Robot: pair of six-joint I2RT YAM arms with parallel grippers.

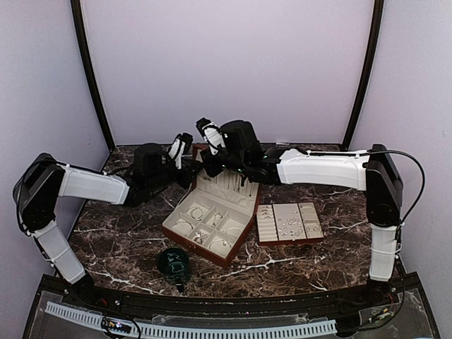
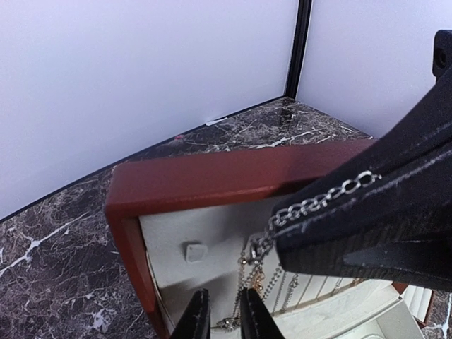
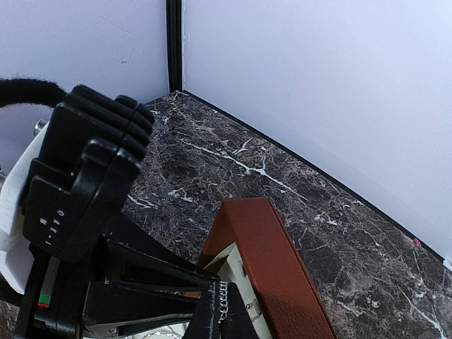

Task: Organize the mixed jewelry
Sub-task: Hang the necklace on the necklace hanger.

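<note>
Silver chain [image 2: 325, 201] hangs pinched in the closed right gripper [image 3: 220, 314] before the upright lid [image 2: 212, 180] of the brown box [image 1: 192, 247] at the tabletop's [image 1: 120, 247] middle, its loose end dropping between the narrowly parted left gripper [image 2: 224, 321] fingers, with other jewelry [image 1: 199, 238] lying in the box's cream compartments.

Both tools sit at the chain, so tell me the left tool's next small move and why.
Probably close the left tool on the silver chain: the right tool pinches it in front of the open jewelry box lid, and its loose length hangs down between the left tool's slightly parted fingers.
</note>
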